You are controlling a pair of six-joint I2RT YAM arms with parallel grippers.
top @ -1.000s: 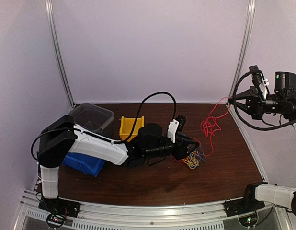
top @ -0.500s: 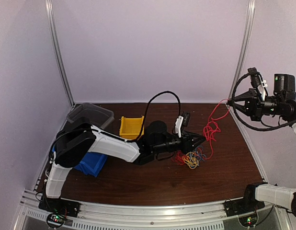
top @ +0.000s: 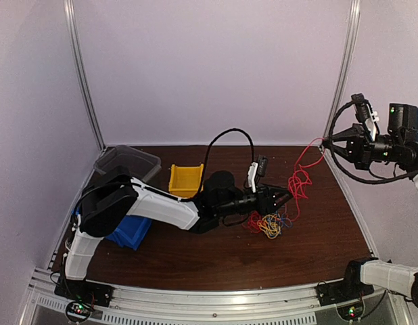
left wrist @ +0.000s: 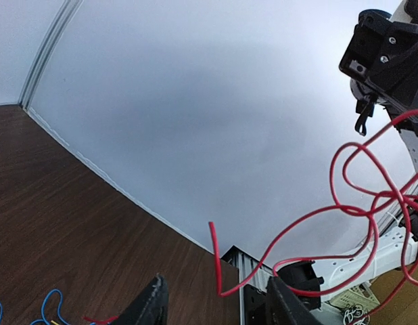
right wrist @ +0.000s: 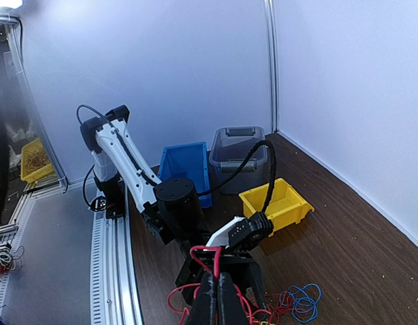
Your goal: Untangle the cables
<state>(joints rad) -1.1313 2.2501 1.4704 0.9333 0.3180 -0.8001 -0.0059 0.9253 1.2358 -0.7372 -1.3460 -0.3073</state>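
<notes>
Far left on the desk (top: 195,261) there's a blue bin (top: 124,231), with a clear tub (top: 128,162) behind it and a yellow bin (top: 185,179) a bit further in. The left arm lies stretched low across the middle. The left tool (top: 285,196) is released: in the wrist view its fingers (left wrist: 149,306) are spread wide, with a loose red end showing in the gap, not pinched. Just beside it, the cables (top: 268,225) sit in a small red/blue/yellow heap on the desk. One red cable (top: 298,181) loops up from near that heap to the right tool (top: 325,143), which is clenched on it, up off the desk by the right wall.
</notes>
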